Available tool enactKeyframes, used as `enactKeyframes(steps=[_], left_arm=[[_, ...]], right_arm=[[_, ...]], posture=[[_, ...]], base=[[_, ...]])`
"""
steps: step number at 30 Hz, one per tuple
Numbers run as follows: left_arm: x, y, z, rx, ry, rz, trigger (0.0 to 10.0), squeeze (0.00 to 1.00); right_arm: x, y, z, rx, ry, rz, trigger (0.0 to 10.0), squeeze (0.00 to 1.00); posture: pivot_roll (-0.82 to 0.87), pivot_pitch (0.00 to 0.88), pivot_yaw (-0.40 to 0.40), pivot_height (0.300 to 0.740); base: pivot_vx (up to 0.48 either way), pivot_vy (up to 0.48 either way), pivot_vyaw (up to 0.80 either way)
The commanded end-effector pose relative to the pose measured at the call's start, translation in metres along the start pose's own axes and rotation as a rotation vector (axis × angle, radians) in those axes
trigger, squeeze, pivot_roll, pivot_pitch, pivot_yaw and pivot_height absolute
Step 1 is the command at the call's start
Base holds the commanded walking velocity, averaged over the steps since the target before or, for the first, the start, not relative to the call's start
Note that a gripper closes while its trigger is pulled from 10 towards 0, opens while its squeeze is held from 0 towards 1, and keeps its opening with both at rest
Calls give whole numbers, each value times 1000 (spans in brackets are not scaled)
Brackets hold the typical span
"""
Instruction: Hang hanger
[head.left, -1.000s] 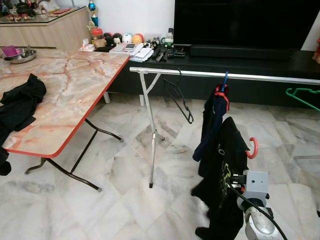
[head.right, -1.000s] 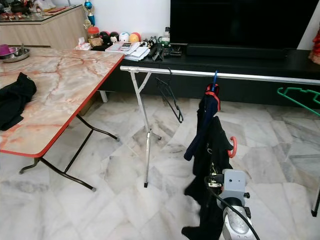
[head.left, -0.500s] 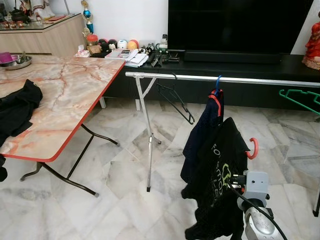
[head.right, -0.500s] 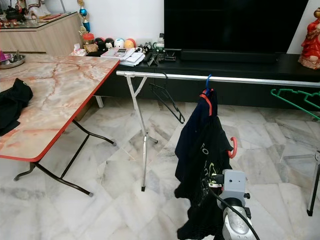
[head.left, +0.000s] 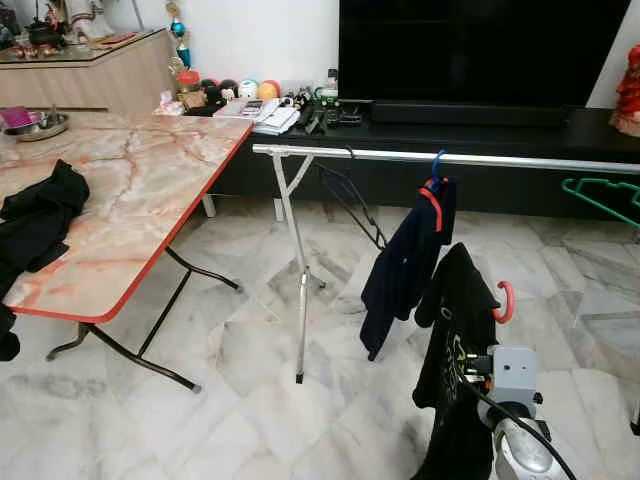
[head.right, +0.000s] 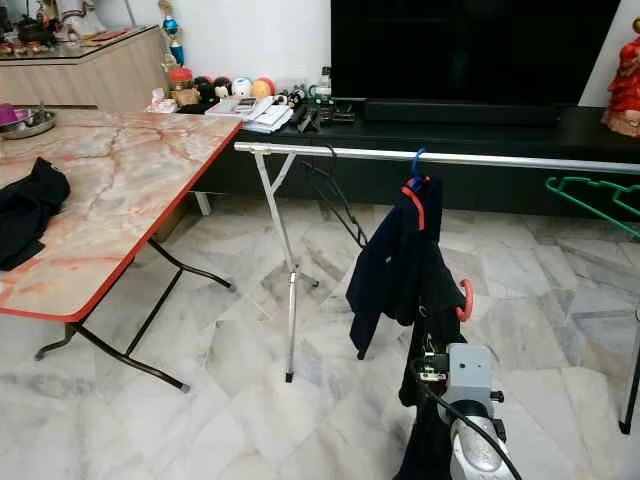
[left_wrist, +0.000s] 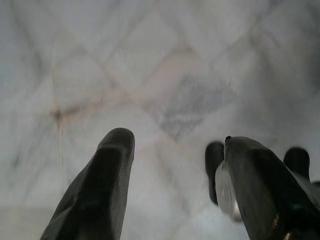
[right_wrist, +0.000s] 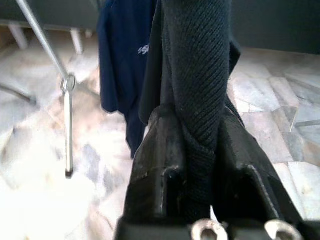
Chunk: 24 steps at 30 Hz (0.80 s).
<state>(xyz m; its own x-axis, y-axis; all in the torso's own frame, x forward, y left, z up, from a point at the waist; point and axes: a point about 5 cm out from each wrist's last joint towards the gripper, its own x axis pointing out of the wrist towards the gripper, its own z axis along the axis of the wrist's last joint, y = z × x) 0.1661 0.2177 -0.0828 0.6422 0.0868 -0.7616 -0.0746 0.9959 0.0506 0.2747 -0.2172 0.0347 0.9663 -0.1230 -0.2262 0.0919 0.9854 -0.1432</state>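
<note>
1. Left eye view: a metal rail (head.left: 470, 157) crosses in front of the TV cabinet (head.left: 420, 130). A navy garment (head.left: 405, 265) hangs from it on a blue-hooked hanger (head.left: 435, 170). Nearer the camera, a black shirt (head.left: 452, 340) on a red-hooked hanger (head.left: 503, 301) is held up below the rail, not on it.
2. Right eye view: a marble-topped table (head.right: 120, 190) with dark clothing (head.right: 28, 210) stands to the left.
3. Left wrist view: the left gripper (left_wrist: 175, 165) is spread and empty above the floor (left_wrist: 150, 65).
4. Right wrist view: the right gripper (right_wrist: 197, 155) is clamped on the black shirt's fabric.

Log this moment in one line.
right hand: shut on black garment with red hanger | rail: not reached | left hand: open, idle
</note>
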Motion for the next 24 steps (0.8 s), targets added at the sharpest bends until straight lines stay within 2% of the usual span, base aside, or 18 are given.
enactKeyframes(steps=[1, 5, 6, 11, 13, 15, 18, 19, 21, 24], left_arm=[[2, 3, 14, 52, -58, -15, 10000, 0], [5, 7, 39, 122, -159, -41, 10000, 0], [6, 6, 56, 157, -227, -65, 10000, 0], [5, -7, 99, 296, -371, -208, 10000, 0], [3, -16, 111, 367, -395, -289, 10000, 0], [-1, -30, 126, 480, -416, -416, 10000, 0], [-4, -40, 138, 559, -437, -487, 10000, 0], [-4, -40, 138, 559, -437, -487, 10000, 0], [-6, -50, 152, 619, -450, -551, 10000, 0], [-7, -61, 164, 645, -460, -597, 10000, 0]], right_arm=[[5, -2, 7, -40, -2, 28, 10000, 0], [5, -9, 3, -112, 53, 108, 10000, 0], [4, -11, 2, -147, 79, 182, 10000, 0], [1, -17, 6, -270, 115, 380, 10000, 0], [-2, -18, 8, -297, 125, 468, 10000, 0], [-8, -23, 11, -377, 144, 601, 10000, 0], [-14, -26, 17, -423, 147, 712, 10000, 0], [-14, -26, 17, -423, 147, 712, 10000, 0], [-21, -32, 26, -504, 156, 830, 10000, 0], [-29, -36, 37, -535, 152, 916, 10000, 0]], posture=[[29, 0, 50, 740], [32, 0, 47, 740], [32, 3, 46, 740], [29, 18, 46, 740], [27, 22, 46, 740], [26, 24, 42, 740], [24, 26, 42, 740], [24, 26, 42, 740], [13, 34, 43, 740], [5, 40, 43, 740]], base=[[0, 0, 0], [0, 0, 0], [0, 0, 0], [0, 0, 0], [0, 0, 0], [0, 0, 0], [0, 0, 0], [0, 0, 0], [0, 0, 0], [0, 0, 0]])
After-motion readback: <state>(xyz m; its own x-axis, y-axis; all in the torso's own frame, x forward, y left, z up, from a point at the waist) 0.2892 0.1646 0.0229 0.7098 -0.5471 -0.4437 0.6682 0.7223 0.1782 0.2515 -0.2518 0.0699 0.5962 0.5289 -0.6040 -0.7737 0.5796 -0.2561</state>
